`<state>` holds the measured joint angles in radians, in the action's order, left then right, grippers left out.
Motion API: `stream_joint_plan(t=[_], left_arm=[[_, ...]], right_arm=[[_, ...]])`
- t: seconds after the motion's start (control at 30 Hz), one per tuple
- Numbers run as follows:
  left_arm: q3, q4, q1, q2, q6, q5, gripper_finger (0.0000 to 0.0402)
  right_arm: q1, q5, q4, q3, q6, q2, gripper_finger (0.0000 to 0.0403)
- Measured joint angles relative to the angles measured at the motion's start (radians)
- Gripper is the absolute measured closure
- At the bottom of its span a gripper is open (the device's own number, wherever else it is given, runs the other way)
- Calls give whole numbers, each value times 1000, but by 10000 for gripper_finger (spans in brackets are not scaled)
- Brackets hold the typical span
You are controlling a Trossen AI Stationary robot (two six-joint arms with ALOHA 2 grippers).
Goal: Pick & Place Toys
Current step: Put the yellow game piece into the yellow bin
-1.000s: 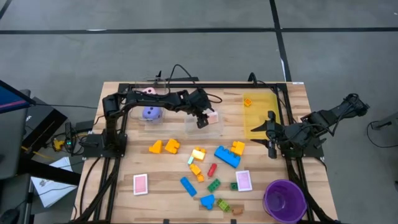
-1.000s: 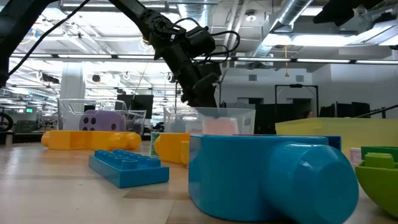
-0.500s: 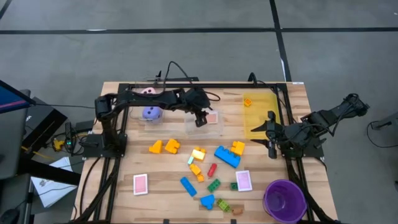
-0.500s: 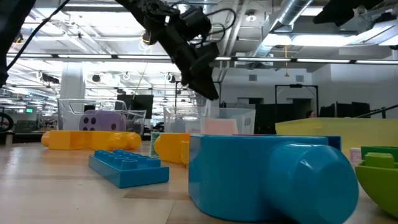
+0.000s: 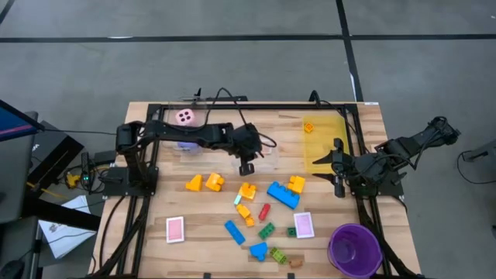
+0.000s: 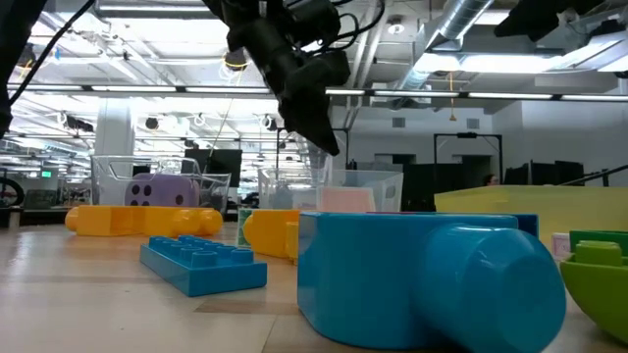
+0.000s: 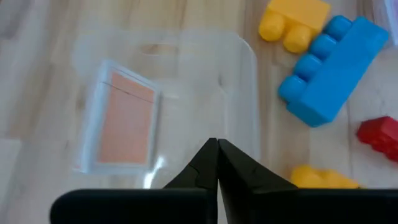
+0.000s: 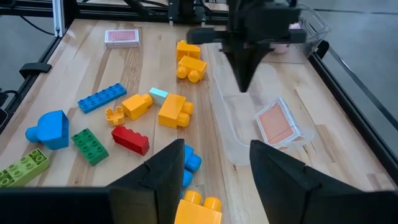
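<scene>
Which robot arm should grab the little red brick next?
Probably the left. Its gripper, shut and empty, hangs over the clear bin, close to the small red plastic brick. The right gripper waits farther off at the table's edge.

Left gripper (image 7: 217, 163) (fingers together) above clear bin (image 7: 242, 81) — card (image 7: 126, 119) inside.

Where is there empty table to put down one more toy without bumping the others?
Bare wood lies along the front left, between the pink card and the blue brick, and behind the orange bricks beside the left arm's frame. The middle is crowded: bricks sit packed from the big blue brick toward the purple cup. The left hand, shut, hangs above the clear bin.
</scene>
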<state>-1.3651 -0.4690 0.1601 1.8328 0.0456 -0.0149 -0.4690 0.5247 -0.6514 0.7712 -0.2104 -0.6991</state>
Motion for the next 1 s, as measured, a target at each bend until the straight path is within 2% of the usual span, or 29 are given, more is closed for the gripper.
stream_joint_plan(t=[0.13,0.37,0.6,0.73,1.0], left_arm=[[2,-75,-28,0,-21,-18,401],[75,-62,-100,0,-26,-73,401],[160,-58,-99,1,-74,-20,401],[166,-51,-96,0,-77,24,401],[167,-17,-93,1,-77,40,401]], right_arm=[[0,0,0,0,0,0,228],[0,0,-1,0,-4,0,228],[0,0,-2,0,-10,0,228],[0,0,-2,0,-10,0,228],[0,0,-3,0,-10,0,228]])
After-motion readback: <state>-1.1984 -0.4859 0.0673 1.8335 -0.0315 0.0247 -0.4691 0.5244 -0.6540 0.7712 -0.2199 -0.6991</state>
